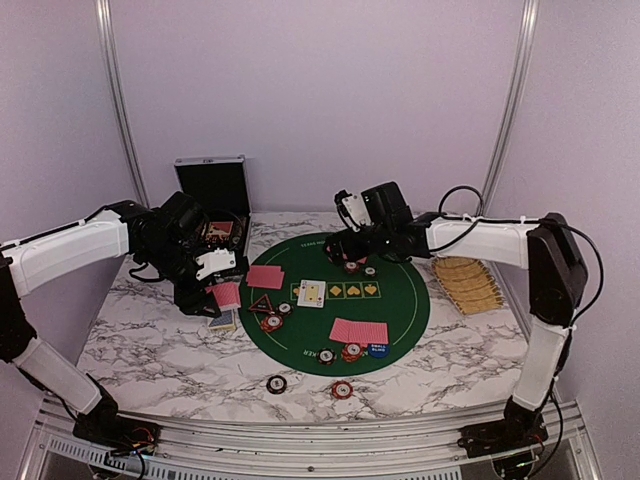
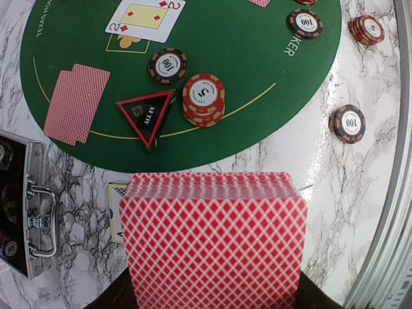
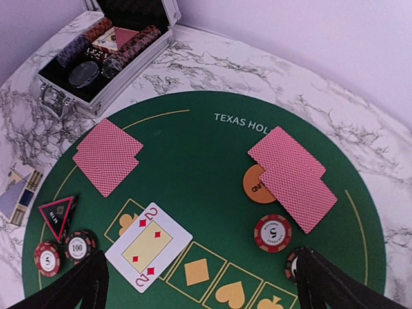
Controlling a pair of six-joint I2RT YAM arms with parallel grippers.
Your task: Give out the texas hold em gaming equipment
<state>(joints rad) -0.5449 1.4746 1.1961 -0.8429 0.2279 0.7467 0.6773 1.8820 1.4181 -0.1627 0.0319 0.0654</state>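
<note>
The left gripper (image 1: pixel 218 287) clamps the red diamond-backed card stack (image 2: pixel 212 238), presumably as dealing stock; the right gripper (image 3: pixel 206 290) hangs wide and empty over the round green felt mat (image 3: pixel 193 148).

Card deck (image 2: pixel 212 238), bottom off-frame (left wrist)

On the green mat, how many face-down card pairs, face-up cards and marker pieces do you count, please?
Face-down card pairs: 3
Face-up cards: 1
Marker pieces, triangular, orange, blue: 3
Total: 7
</note>
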